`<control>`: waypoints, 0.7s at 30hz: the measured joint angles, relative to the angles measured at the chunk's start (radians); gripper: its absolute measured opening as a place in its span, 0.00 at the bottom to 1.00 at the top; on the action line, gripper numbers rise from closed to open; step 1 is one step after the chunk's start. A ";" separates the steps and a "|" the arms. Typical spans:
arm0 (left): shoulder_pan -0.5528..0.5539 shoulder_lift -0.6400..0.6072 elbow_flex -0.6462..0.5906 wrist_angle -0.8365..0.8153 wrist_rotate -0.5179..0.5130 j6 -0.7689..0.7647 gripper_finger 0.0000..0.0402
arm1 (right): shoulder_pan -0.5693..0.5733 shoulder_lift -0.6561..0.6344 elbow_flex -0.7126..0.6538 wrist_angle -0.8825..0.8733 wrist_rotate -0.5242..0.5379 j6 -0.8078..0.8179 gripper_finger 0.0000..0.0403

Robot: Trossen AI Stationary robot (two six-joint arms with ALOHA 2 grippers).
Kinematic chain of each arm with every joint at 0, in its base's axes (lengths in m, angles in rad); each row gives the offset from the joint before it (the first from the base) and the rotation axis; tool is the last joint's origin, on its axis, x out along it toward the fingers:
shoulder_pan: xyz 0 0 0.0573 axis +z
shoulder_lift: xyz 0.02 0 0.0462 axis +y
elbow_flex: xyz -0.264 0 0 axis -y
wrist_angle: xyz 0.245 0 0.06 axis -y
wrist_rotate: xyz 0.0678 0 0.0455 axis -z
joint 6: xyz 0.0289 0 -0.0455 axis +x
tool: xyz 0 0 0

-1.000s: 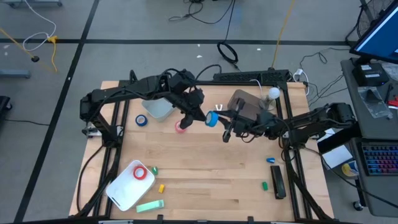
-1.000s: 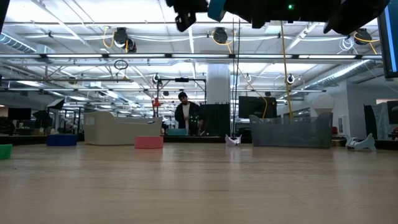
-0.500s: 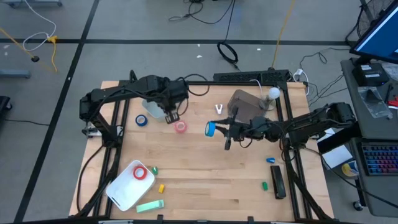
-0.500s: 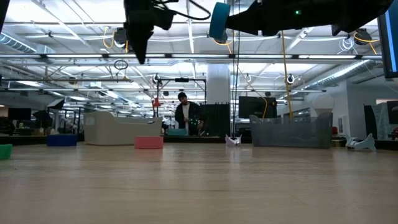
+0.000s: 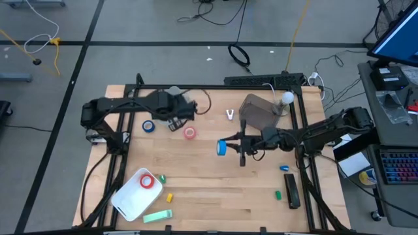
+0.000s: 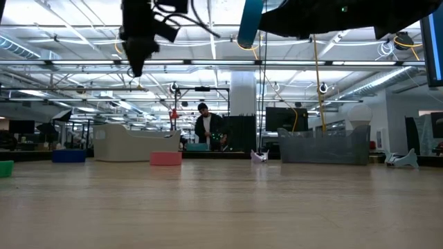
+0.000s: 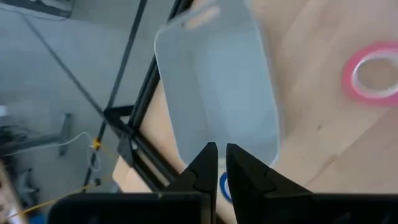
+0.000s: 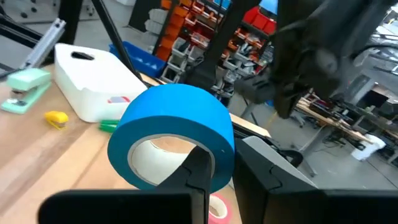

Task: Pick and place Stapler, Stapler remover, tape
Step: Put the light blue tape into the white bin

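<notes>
My right gripper [image 5: 226, 146] hangs above the middle of the table, shut on a blue tape roll [image 8: 177, 127], which also shows in the high view as the blue roll [image 5: 222, 147] and in the low view high above the table [image 6: 249, 21]. My left gripper [image 5: 176, 123] is shut and empty, above the table's far left part, pointing down over a clear white bin [image 7: 217, 81]. A pink-red tape roll [image 5: 189, 133] and a second blue roll [image 5: 149, 126] lie flat on the wood. Another red roll [image 5: 146, 181] lies in a white tray [image 5: 127, 199]. My right gripper holds the blue tape roll by its wall [image 8: 219, 155], one finger [image 8: 198, 171] inside the pale core and the other outside. The fingers reach in level from the table's right. The roll is lifted clear, standing nearly on edge.
A mint-green stapler [image 5: 158, 215] lies at the near edge beside the tray, with small yellow [image 5: 169, 196] and green [image 5: 161, 177] pieces close by. A black stapler [image 5: 292, 191] lies near right, a grey bin [image 5: 258, 111] far right. A person stands in the room behind.
The left gripper has drawn away from the blue roll, moving toward the table's left edge and turning to point down. The right gripper has kept the roll and carried it a little toward the near edge, still high above the table.
</notes>
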 joint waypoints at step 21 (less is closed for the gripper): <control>-0.273 -0.436 -0.569 0.459 0.027 -0.166 0.09 | 0.018 0.257 0.112 0.283 -0.114 0.119 0.08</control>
